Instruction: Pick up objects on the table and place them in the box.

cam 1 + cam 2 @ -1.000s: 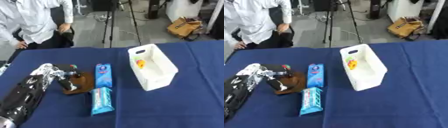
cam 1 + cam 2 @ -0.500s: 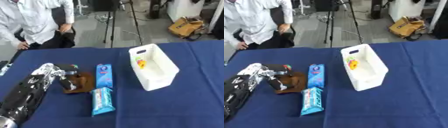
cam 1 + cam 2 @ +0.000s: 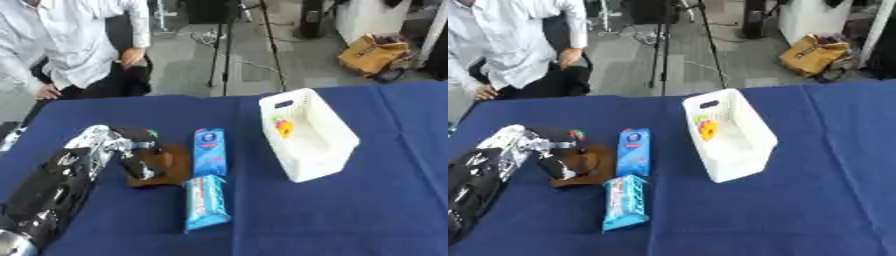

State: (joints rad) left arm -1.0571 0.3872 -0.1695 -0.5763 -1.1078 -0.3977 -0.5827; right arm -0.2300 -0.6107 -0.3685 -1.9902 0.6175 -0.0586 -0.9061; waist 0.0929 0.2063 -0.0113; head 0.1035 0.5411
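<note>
- Left hand [image 3: 140, 159] is down over the brown hat [image 3: 171, 167], fingers curled onto it. It looks like a grasp in the making, though whether the hat is clear of the cloth I can't tell.
- Right hand shows in neither view.
- To do this well, I'd say: get the fingers under the hat's edge before lifting, since a hat on cloth tends to slide rather than rise.
- Lift straight up; the blue carton [image 3: 208, 151] lies just beside it on the right, and the light-blue packet [image 3: 206, 202] sits just below, easy to nudge.
- Then carry it right, over the carton, to the white box [image 3: 331, 150], which stands well apart from the packs. Something yellow [image 3: 284, 128] is already inside, near its far end.
- Release low inside the walls, so the hat doesn't catch the rim.
- Counter [image 3: 367, 215]: dark blue cloth, creased in places, with bare space to the right.
- Room: grey floor beyond, a tripod [image 3: 226, 45], a tan bag [image 3: 374, 54], and a person in a white shirt at the far edge, not touching anything.
</note>
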